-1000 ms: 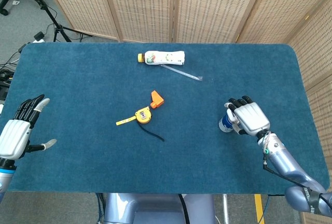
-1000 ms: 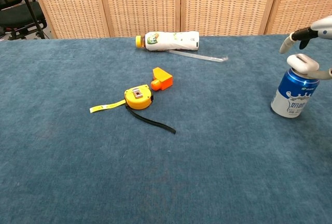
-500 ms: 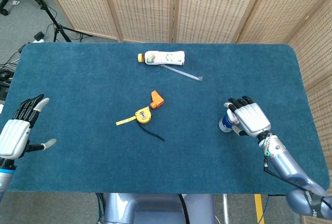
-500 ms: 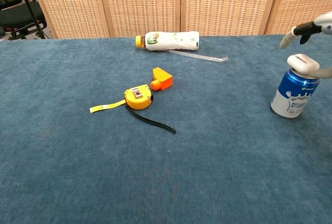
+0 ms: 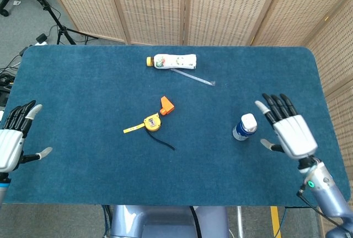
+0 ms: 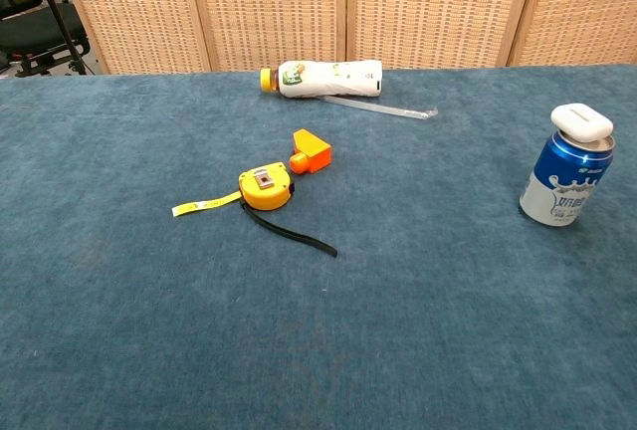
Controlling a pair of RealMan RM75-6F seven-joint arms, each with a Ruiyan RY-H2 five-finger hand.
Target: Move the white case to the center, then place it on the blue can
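Sitting flat on top of the blue can (image 6: 565, 185), the white case (image 6: 581, 120) rests on the can's rim, long axis roughly left-right in the chest view, nothing gripping it. Can stands upright on the right side of the blue table (image 5: 83, 155), near edge half. Right hand (image 5: 290, 129) hangs just right of the can in the head view, apart from it, palm down, fingers spread and holding nothing; case lies to this hand's left and slightly far. Left hand (image 5: 12, 141) is at the near-left table edge, well apart, fingers also spread, empty. Right hand is clearly the nearer one. Neither hand shows in the chest view. Judging by this, the placing looks done; only a retreat seems left, and the risk would be brushing the case off sideways. Elsewhere: yellow tape measure (image 5: 150, 123) and orange block (image 5: 166, 105) around centre, white bottle (image 5: 172, 61) lying on its side at the far edge.
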